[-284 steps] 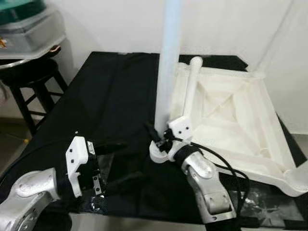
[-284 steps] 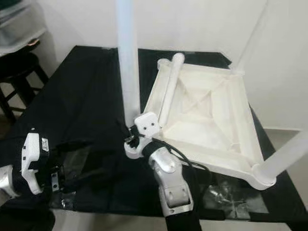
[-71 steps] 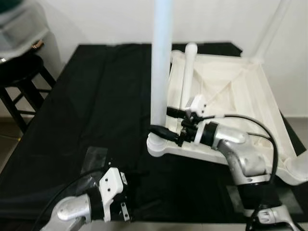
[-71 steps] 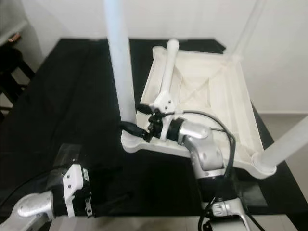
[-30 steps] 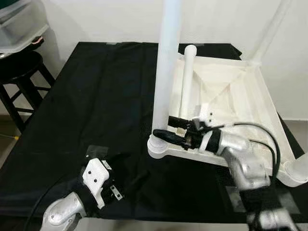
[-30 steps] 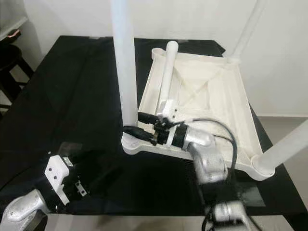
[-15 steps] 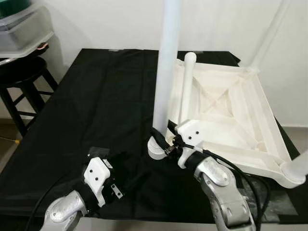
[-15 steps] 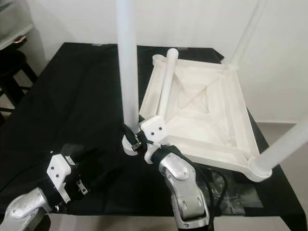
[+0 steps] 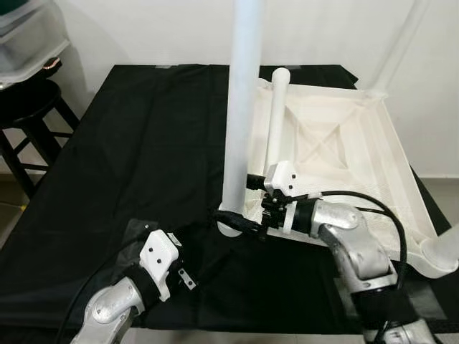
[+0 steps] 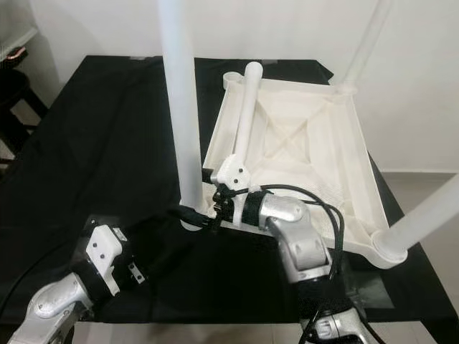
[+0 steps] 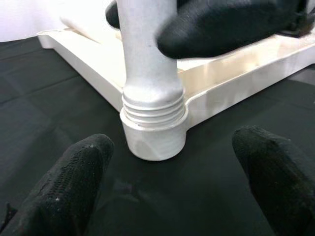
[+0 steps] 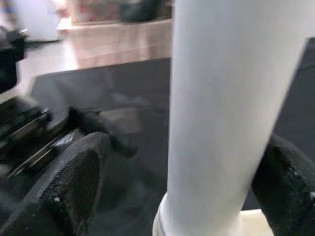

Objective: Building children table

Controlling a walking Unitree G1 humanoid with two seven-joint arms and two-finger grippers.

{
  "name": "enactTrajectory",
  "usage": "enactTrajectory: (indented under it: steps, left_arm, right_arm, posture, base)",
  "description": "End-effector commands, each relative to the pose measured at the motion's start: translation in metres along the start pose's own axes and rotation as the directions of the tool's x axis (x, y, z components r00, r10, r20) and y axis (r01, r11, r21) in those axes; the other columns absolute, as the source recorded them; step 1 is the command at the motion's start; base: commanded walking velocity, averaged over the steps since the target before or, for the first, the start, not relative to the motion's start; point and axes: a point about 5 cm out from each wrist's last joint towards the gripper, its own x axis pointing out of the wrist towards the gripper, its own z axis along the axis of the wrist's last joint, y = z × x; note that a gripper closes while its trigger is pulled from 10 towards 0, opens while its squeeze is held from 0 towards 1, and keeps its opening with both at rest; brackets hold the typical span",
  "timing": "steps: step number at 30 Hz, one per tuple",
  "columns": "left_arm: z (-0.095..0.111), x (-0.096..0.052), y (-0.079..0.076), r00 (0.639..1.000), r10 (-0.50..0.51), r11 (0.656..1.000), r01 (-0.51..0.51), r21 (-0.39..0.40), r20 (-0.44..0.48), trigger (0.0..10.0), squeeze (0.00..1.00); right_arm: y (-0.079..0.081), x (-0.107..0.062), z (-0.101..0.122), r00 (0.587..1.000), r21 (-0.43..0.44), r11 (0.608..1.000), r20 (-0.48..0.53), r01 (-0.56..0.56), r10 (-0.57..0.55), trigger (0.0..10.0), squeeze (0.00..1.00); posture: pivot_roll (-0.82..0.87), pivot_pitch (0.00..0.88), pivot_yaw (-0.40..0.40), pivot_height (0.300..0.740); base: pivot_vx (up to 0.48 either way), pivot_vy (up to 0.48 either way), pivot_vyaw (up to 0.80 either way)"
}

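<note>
**Near-corner leg being seated in the upturned table top**

The white table top (image 9: 337,154) lies upside down on the right half of the black-draped bench (image 9: 136,143), its near-left corner close to the middle of the front edge. An upright leg (image 9: 240,107) stands in that corner's socket (image 11: 153,132); in the left wrist view several threads are exposed above the socket rim, so the leg is judged not fully screwed home. Two more legs rise from the far-right (image 10: 366,43) and near-right (image 10: 423,218) corners, and a loose leg (image 9: 276,118) lies inside the top along its left rim.

The right pincer (image 9: 240,215) is set about the base of the upright leg, one finger (image 12: 74,182) on each side, spread and seemingly not clamped. The left pincer (image 11: 170,184) is held open just before the socket, low over the cloth, gripping nothing.

For the step to be done well, the leg should be gripped low, kept square to the top, and turned until the threads vanish. The corner should be steadied so the top is not dragged across the cloth.
</note>
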Motion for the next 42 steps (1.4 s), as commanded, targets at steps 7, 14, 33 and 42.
enactTrajectory:
  steps: [7,14,33,42]
  left_arm:
    - [-0.003,-0.002,-0.004,1.0,-0.006,1.0,0.006,0.002,-0.01,10.0,0.0]
    - [-0.003,0.001,-0.007,1.0,-0.018,1.0,0.018,0.002,-0.004,10.0,0.0]
    - [-0.004,0.001,-0.005,1.0,-0.013,1.0,0.013,-0.004,-0.005,10.0,0.0]
    - [-0.005,0.002,-0.002,1.0,-0.024,1.0,0.024,0.0,-0.015,10.0,0.0]
  right_arm:
    - [-0.027,0.002,0.017,0.986,0.005,0.986,0.034,-0.166,0.166,0.0,0.0]
    - [-0.043,0.002,0.032,0.971,0.021,0.975,0.103,-0.22,0.217,0.0,0.0]
    - [0.018,-0.002,-0.046,0.844,0.007,0.852,-0.134,0.524,-0.519,0.0,0.0]
    - [0.036,0.012,-0.05,0.776,-0.007,0.785,-0.143,0.62,-0.614,0.0,0.0]
  posture:
    - [0.03,0.17,-0.006,0.74]
    - [0.03,0.167,-0.003,0.74]
    - [-0.04,0.198,0.01,0.74]
    - [-0.05,0.194,0.02,0.74]
  base:
    - [0.0,0.0,0.0]
    - [0.0,0.0,0.0]
    - [0.0,0.0,0.0]
    - [0.0,0.0,0.0]
